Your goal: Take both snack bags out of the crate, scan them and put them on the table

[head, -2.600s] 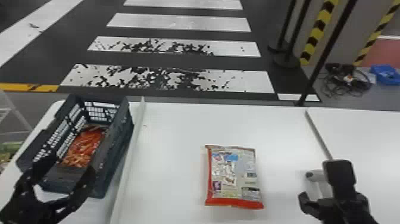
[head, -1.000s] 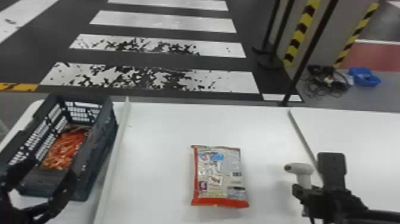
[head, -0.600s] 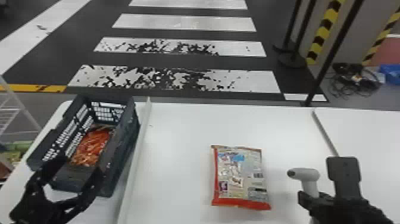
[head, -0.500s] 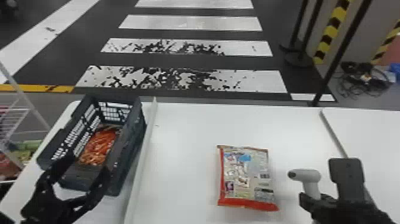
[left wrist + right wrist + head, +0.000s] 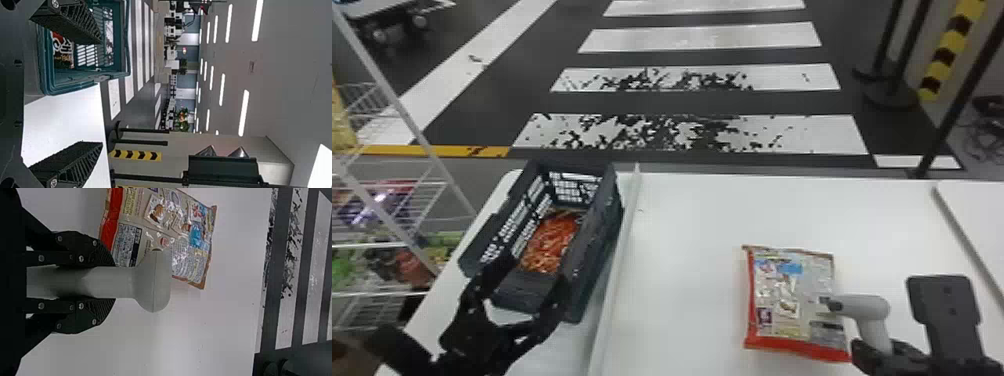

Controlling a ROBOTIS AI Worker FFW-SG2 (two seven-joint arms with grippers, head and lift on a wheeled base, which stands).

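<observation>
On the table (image 5: pixel 692 220), a bit toward 1 o'clock, we've got the first snack bag (image 5: pixel 787 295) lying flat, red edge at its 6. Scanner (image 5: pixel 872 310) sits at the bag's 3 o'clock, nose toward 9, its tip overlapping the bag's edge in head view; height above it we can't tell. Right gripper (image 5: pixel 111 284) has its fingers pinching the scanner grip. What's changed: over the last second the scanner has closed on the bag from 3 o'clock. We read that as lining up scan one; risk is a missed code if the angle's off. At 9–10 o'clock, past the white strip (image 5: pixel 619 270), the crate (image 5: pixel 592 260) holds the second snack bag (image 5: pixel 554 242). Left gripper (image 5: pixel 534 275) is at the crate's 6–7 o'clock end, fingers spread, nothing between them. We'd judge that pick comes next.
</observation>
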